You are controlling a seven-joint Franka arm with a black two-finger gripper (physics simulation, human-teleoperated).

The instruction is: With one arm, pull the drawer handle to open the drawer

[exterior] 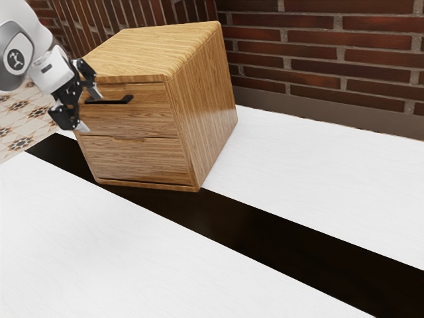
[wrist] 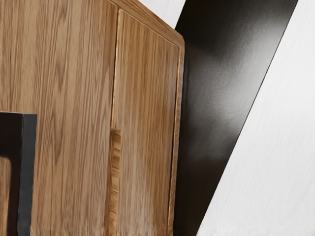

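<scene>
At the exterior view's left edge, the arm (exterior: 30, 56) comes in high and ends at the hand (exterior: 89, 109), pressed close to the front of the wooden cabinet (exterior: 199, 99).

Hand: fingers spread wide, one above and one below the near end of the black drawer handle (exterior: 112, 101). Bar sits between them; no squeeze from both sides visible. Whether the upper finger touches the bar, cannot tell.

Handle: horizontal bar, mounted on the top drawer (exterior: 146, 112), standing a little off the wood. Top drawer front looks flush with the cabinet face, no gap seen.

Bottom drawer (exterior: 139, 159) just below, with a small wooden pull (exterior: 129, 140) along its upper edge. Also flush.

Cabinet stands on the table (exterior: 318, 172), white top crossed by a broad black stripe (exterior: 298, 245); cabinet base lies partly on the stripe. Brick wall (exterior: 331, 53) behind. Patterned tile floor (exterior: 16, 122) beyond the table, under the arm.

Wrist view: cabinet front close up, wood grain sharp. Black handle (wrist: 22, 172) nearest the hand, wooden pull (wrist: 114, 182) farther along on the bottom drawer (wrist: 145, 123), black stripe (wrist: 216, 123) and white table (wrist: 275, 157) past the cabinet's edge.
</scene>
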